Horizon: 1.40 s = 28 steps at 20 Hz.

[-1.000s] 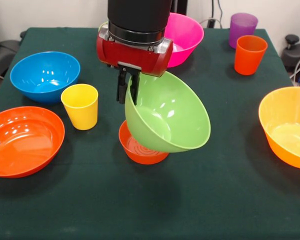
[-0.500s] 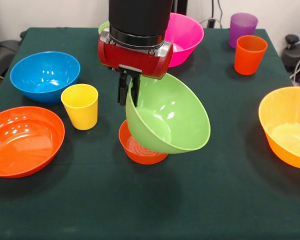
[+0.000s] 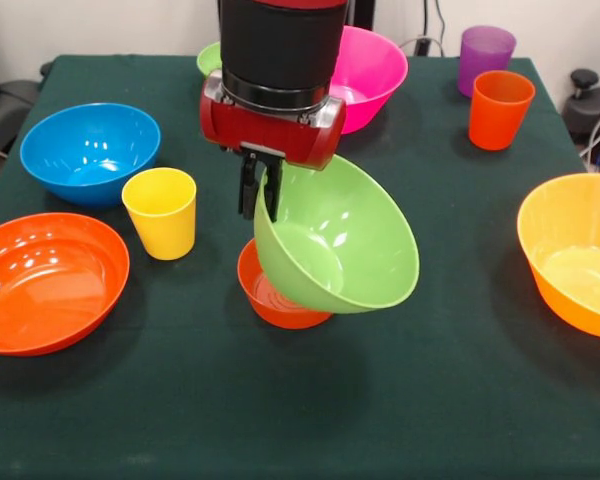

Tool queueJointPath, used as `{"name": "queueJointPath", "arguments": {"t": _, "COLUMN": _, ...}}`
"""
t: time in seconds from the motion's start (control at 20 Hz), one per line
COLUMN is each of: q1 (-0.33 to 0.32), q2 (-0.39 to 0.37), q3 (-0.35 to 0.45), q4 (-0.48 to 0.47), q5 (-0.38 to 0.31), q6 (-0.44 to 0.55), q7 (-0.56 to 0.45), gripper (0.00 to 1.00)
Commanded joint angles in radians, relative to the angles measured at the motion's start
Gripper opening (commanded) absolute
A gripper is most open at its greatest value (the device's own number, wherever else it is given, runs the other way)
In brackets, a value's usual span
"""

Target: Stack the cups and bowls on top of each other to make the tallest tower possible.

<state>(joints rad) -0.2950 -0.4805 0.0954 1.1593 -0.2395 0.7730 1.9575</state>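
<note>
My gripper is shut on the left rim of the medium green bowl, which hangs tilted with its opening facing the front right. Its underside rests on or sits just over the small red-orange bowl on the cloth; I cannot tell if they touch. A yellow cup stands to the left. An orange cup and a purple cup stand at the back right. The large yellow-orange bowl sits at the right edge, and the large pink bowl behind my arm.
A blue bowl and a shallow orange bowl sit on the left side. The rim of a small green bowl peeks out behind the arm. The dark green tablecloth covers the table.
The gripper and the medium green bowl have shifted slightly right and down, bringing the bowl lower over the small red-orange bowl. Nothing else moved.
</note>
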Motion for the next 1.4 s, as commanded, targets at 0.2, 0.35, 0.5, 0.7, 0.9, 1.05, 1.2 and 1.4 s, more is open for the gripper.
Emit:
{"name": "queueJointPath", "arguments": {"t": 0.2, "q1": -0.010, "q2": 0.031, "q3": 0.085, "q4": 0.060, "q5": -0.028, "q6": -0.105, "q7": -0.043, "gripper": 0.00}}
{"name": "queueJointPath", "arguments": {"t": 0.35, "q1": -0.017, "q2": 0.022, "q3": 0.086, "q4": 0.084, "q5": -0.025, "q6": -0.119, "q7": -0.048, "gripper": 0.00}}
{"name": "queueJointPath", "arguments": {"t": 0.5, "q1": -0.035, "q2": 0.008, "q3": 0.098, "q4": 0.108, "q5": -0.017, "q6": -0.123, "q7": -0.065, "gripper": 0.00}}
{"name": "queueJointPath", "arguments": {"t": 0.7, "q1": -0.063, "q2": -0.024, "q3": 0.119, "q4": 0.144, "q5": 0.004, "q6": -0.106, "q7": -0.088, "gripper": 0.00}}
{"name": "queueJointPath", "arguments": {"t": 0.9, "q1": -0.078, "q2": -0.101, "q3": 0.135, "q4": 0.211, "q5": 0.033, "q6": -0.066, "q7": -0.084, "gripper": 0.00}}
{"name": "queueJointPath", "arguments": {"t": 1.05, "q1": -0.083, "q2": -0.131, "q3": 0.142, "q4": 0.215, "q5": 0.042, "q6": -0.024, "q7": -0.086, "gripper": 0.00}}
{"name": "queueJointPath", "arguments": {"t": 1.2, "q1": -0.087, "q2": -0.121, "q3": 0.148, "q4": 0.204, "q5": 0.034, "q6": -0.021, "q7": -0.084, "gripper": 0.00}}
{"name": "queueJointPath", "arguments": {"t": 1.4, "q1": -0.085, "q2": -0.105, "q3": 0.150, "q4": 0.210, "q5": 0.027, "q6": -0.054, "q7": -0.067, "gripper": 0.00}}
